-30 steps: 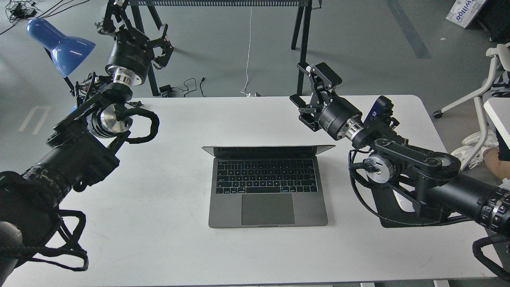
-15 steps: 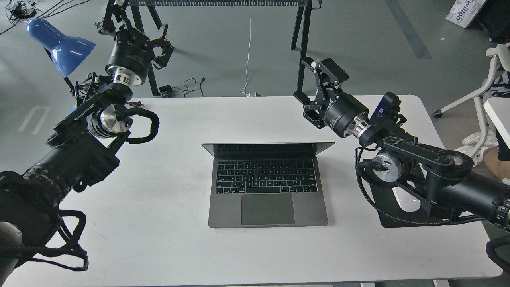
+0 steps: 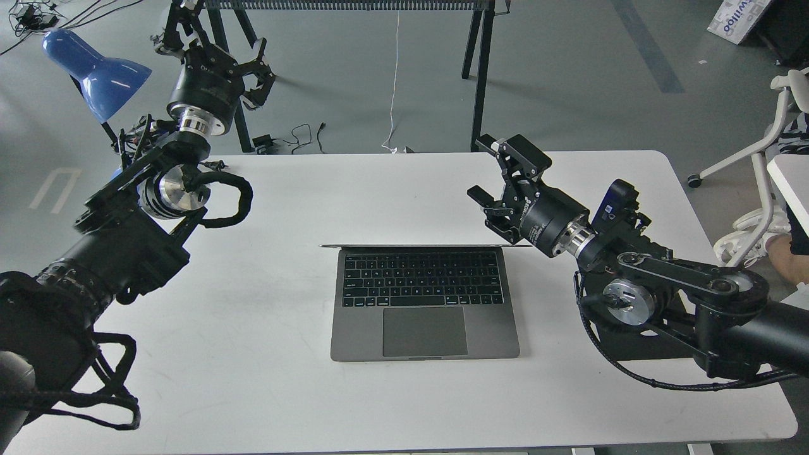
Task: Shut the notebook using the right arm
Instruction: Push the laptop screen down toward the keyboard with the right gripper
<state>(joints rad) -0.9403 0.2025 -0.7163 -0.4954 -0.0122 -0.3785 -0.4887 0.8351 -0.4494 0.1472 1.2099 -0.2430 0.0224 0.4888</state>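
The notebook [image 3: 425,303], a slim grey laptop with black keys and a large trackpad, lies open at the middle of the white table [image 3: 253,379]. Its lid [image 3: 423,246] shows only as a thin edge-on line above the keyboard. My right gripper [image 3: 485,167] is open and empty, just behind and above the lid's right corner; I cannot tell whether it touches the lid. A blue-faced module [image 3: 610,200] sits near its wrist. My left gripper [image 3: 220,53] is open and empty, raised past the table's far left edge.
A blue desk lamp [image 3: 95,68] stands at the far left beside my left arm. A black mouse pad [image 3: 632,351] lies under my right arm. Black trestle legs [image 3: 481,69] and cables stand on the floor behind the table. A white chair [image 3: 768,164] is at the right.
My right gripper rose, then came down and forward to the lid's right corner. The lid has tipped forward: its screen showed as a dark band before and is now edge-on. My left arm is still.
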